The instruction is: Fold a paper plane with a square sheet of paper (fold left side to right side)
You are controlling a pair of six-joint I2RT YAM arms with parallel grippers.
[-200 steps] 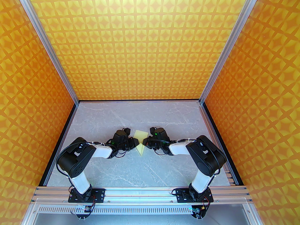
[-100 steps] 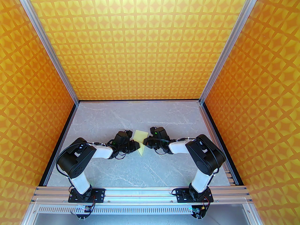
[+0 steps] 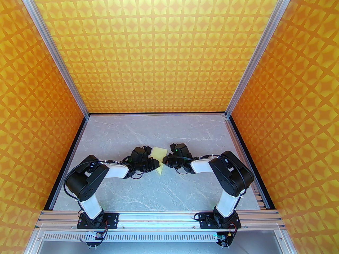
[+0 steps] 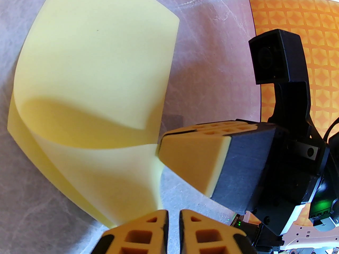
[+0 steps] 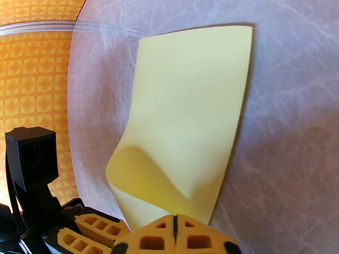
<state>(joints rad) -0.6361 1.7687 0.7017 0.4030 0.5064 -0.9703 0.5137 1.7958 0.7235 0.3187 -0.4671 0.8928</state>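
Here, paper: the square sheet of paper (image 5: 190, 96) is laid mid-table between both arms, with its near left part curled up and over
Left gripper (image 4: 173, 218): fingers are closed, the tips against the sheet's near curled part
Right gripper (image 5: 174, 217): fingers are pressed together, the tip set against the sheet
Table (image 3: 148, 189): grey marble

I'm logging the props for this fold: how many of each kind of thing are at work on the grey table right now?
Pale yellow square sheet of paper: 1
Black robot end effectors tipped in orange: 2, the left end effector and the right end effector
Total: 3
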